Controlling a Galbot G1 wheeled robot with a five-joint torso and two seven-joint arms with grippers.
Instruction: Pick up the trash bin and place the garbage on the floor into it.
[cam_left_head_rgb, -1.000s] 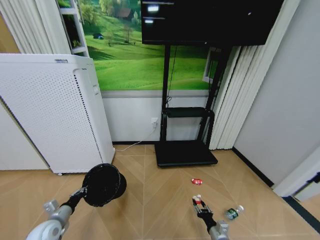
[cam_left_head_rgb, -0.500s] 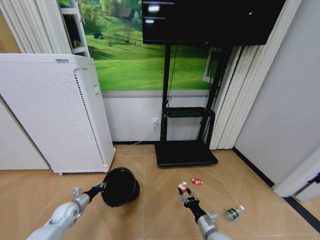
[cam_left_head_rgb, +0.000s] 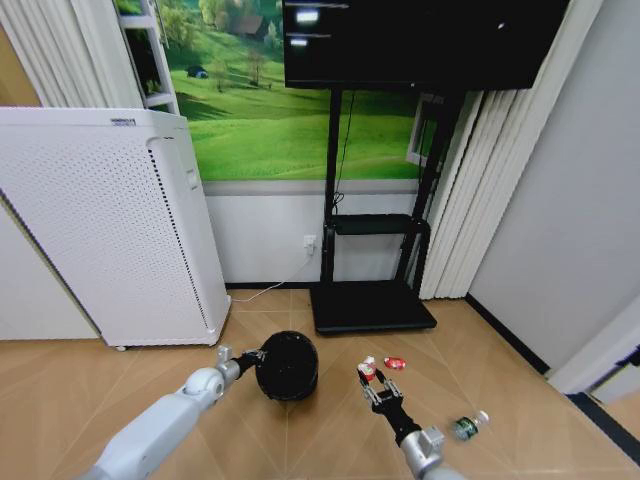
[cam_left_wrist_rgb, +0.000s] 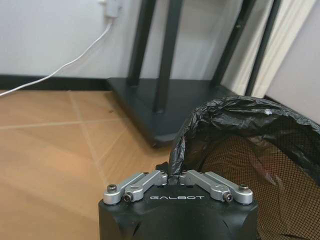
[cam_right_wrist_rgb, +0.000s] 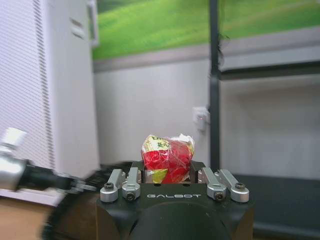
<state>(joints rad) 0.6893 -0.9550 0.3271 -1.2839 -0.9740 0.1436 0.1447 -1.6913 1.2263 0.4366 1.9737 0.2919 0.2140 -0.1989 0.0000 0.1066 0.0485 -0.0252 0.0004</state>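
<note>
trash bin (cam_left_head_rgb: 288, 365) lower centre, rim clamped by left gripper (cam_left_wrist_rgb: 176, 176) | right gripper (cam_right_wrist_rgb: 168, 172) marked GALBOT, closed on red wrapper (cam_right_wrist_rgb: 167, 159)

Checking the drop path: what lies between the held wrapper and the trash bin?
Bare floor in the head view; the right gripper holds the wrapper beside the trash bin, apart.

White appliance (cam_left_head_rgb: 105, 225) — TV stand (cam_left_head_rgb: 372, 300)
</note>
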